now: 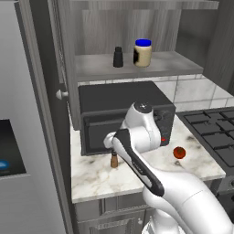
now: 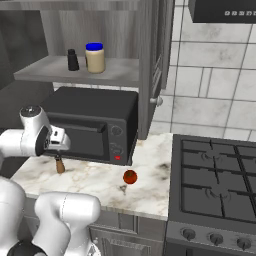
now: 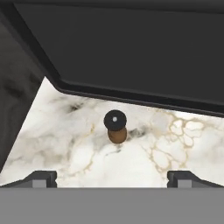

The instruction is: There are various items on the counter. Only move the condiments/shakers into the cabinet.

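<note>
A slim brown wooden shaker [image 1: 114, 160] [image 2: 60, 165] [image 3: 115, 127] stands upright on the white marble counter [image 1: 98, 179] [image 2: 150, 160], just in front of the toaster oven. My gripper [image 1: 111, 147] [image 2: 57, 153] [image 3: 112, 177] hangs right above it, open, its fingertips wide apart on either side with nothing between them. The cream jar with a blue lid [image 1: 142, 52] [image 2: 94, 57] and the small black shaker [image 1: 118, 57] [image 2: 73, 60] stand side by side on the cabinet's grey shelf [image 1: 160, 66] [image 2: 120, 74].
A black toaster oven [image 1: 119, 103] [image 2: 95, 117] sits under the cabinet, close behind the brown shaker. A small red tomato-like item [image 1: 179, 152] [image 2: 130, 176] lies to the right on the counter. The black stove [image 1: 215, 132] [image 2: 220, 175] is further right.
</note>
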